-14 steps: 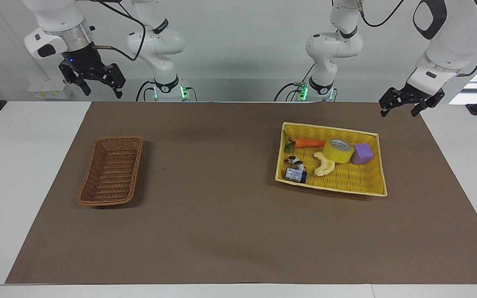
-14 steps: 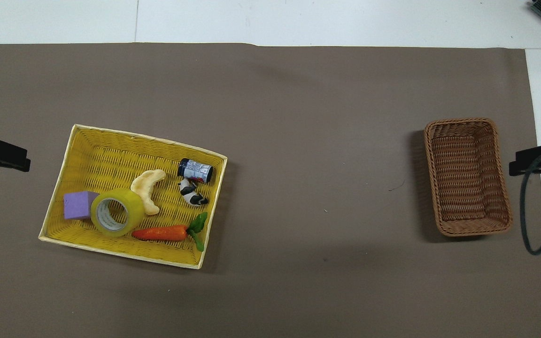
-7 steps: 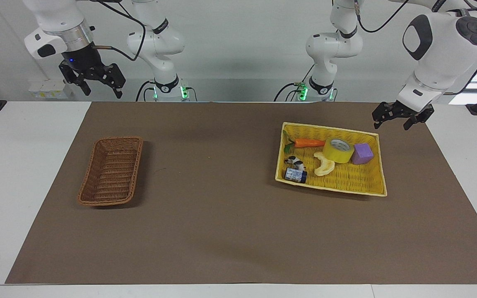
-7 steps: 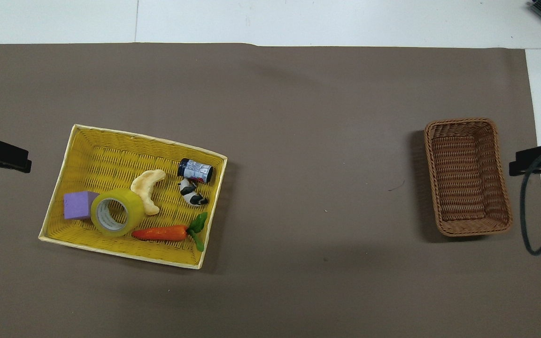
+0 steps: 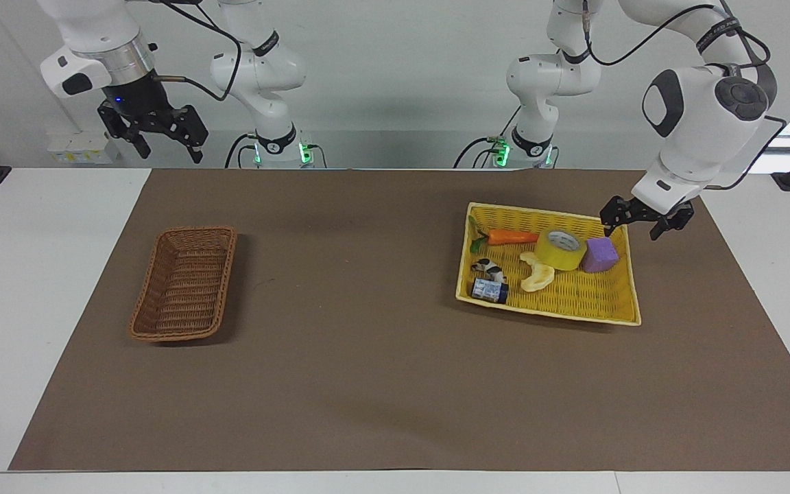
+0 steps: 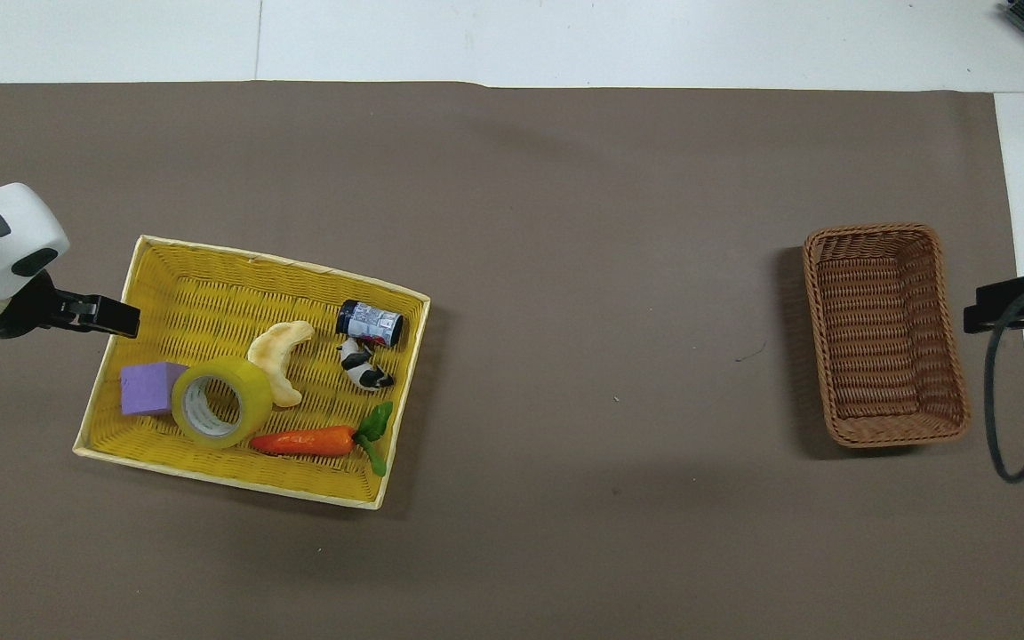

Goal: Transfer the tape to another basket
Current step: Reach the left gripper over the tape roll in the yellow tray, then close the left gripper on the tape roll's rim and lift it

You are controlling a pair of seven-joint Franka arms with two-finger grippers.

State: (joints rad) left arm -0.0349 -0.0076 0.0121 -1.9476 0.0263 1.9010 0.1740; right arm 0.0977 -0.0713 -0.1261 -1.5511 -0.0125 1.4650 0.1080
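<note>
**Tape lies in the yellow tray; both grippers up and empty**

A brown mat point(image 5: 395, 384) covers most of the white table point(image 5: 38, 309) and everything stands on it.

The yellow tray point(image 5: 573, 310), a wide shallow woven one, sits toward the left arm's end of the table. The brown basket point(image 5: 186, 285), narrower and with sloping sides, sits well apart from it toward the right arm's end, with nothing in it.

The left gripper point(image 5: 636, 228) hangs in the air over the middle of the tray's short side at the left arm's end, well higher than the purple block point(image 5: 600, 254) and off to its side. Its fingers are spread and nothing is between them. In the overhead view the left gripper point(image 6: 116, 317) shows at the tray's edge. The right gripper point(image 5: 162, 140) waits high up over the table edge at the right arm's end, fingers spread too and holding nothing; the overhead view shows only the tip of it beside the basket point(image 6: 885, 333).

Inside the tray, the tape point(image 5: 561, 248) lies tilted with its pale core facing up. It touches the block on one side and the pale curved toy point(image 5: 538, 272) on the other. The carrot point(image 5: 510, 237) lies beside the tape, nearer the robots. A small black-and-white figure point(image 5: 489, 267) and a little dark jar point(image 5: 490, 290) lie by the tray's wall that faces the basket, the jar farther from the robots.
</note>
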